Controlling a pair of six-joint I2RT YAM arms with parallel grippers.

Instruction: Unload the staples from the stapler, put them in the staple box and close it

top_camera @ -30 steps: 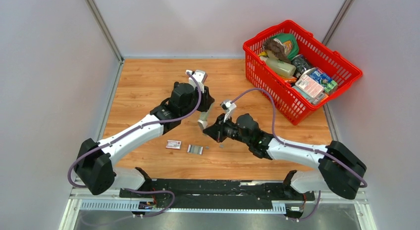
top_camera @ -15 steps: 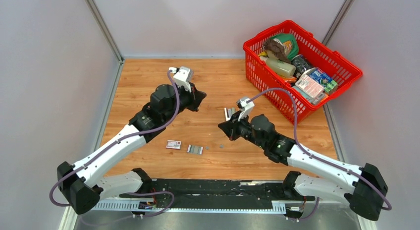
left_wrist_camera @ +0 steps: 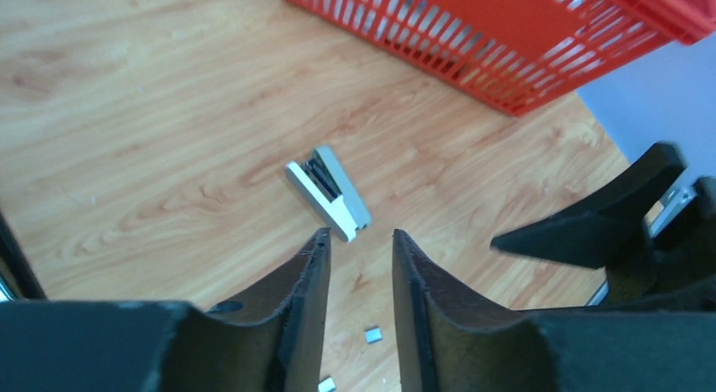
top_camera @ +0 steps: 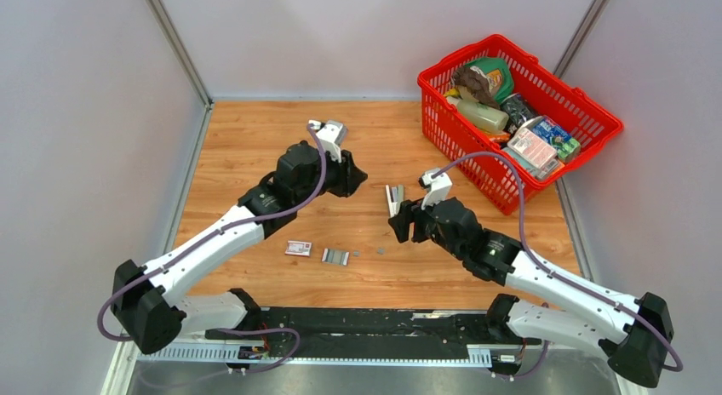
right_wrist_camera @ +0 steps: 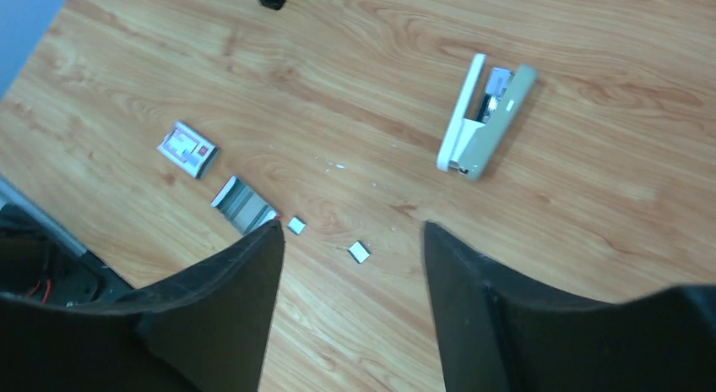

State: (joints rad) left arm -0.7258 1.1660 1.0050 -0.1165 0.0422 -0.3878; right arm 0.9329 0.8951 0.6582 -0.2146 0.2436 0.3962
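The stapler [top_camera: 394,197] lies on its side on the wooden table, pale grey and white outside with black and silvery metal inside; it shows too in the left wrist view [left_wrist_camera: 330,193] and the right wrist view [right_wrist_camera: 484,117]. No gripper touches it. My left gripper [top_camera: 354,179] hovers to its left, open and empty [left_wrist_camera: 359,236]. My right gripper [top_camera: 407,228] hangs just below it, open wide and empty [right_wrist_camera: 350,226]. A short strip of staples [top_camera: 335,256] [right_wrist_camera: 243,204] lies near the front, with two loose staple bits [right_wrist_camera: 296,225] [right_wrist_camera: 359,252] beside it.
A small white-and-red box [top_camera: 298,248] [right_wrist_camera: 187,148] lies left of the strip. A red basket [top_camera: 511,195] full of groceries stands at the back right, its wall close behind the stapler in the left wrist view [left_wrist_camera: 507,46]. Grey walls enclose the table.
My left gripper held the stapler a second ago. It has let go, both grippers have opened, and the stapler now lies on the table. The right arm drew back to the right.
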